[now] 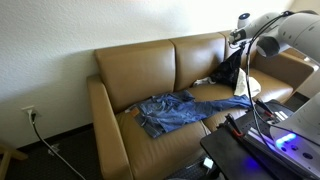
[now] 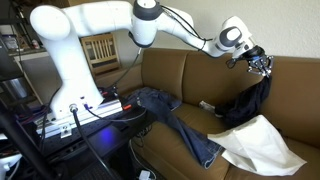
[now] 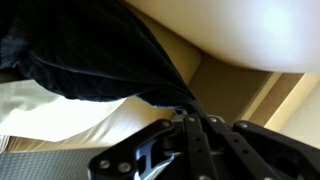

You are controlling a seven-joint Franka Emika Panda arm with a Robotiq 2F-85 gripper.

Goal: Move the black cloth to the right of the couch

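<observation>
The black cloth (image 2: 250, 100) is held up over the couch (image 2: 190, 70). It hangs down in front of the back cushion. Its bottom end is seen reaching the seat, right next to a white cloth (image 2: 262, 145).

The top of the cloth is pinched by the gripper (image 2: 262, 68). In the wrist view this is shown up close: the two jaws of the gripper (image 3: 190, 118) are pressed together on a fold of the black cloth (image 3: 90, 60), and the white cloth (image 3: 60, 115) is seen below it.

In an exterior view the whole couch (image 1: 130, 75) is shown from the front. There the black cloth (image 1: 228, 72) is seen at the end of the couch nearest the arm, under the gripper (image 1: 238, 45).

Blue jeans (image 1: 175, 110) are spread flat on the seat cushions. In an exterior view one leg of the jeans (image 2: 180, 120) is seen running toward the white cloth.

The big white robot arm (image 2: 90, 40) is shown best in that view.
</observation>
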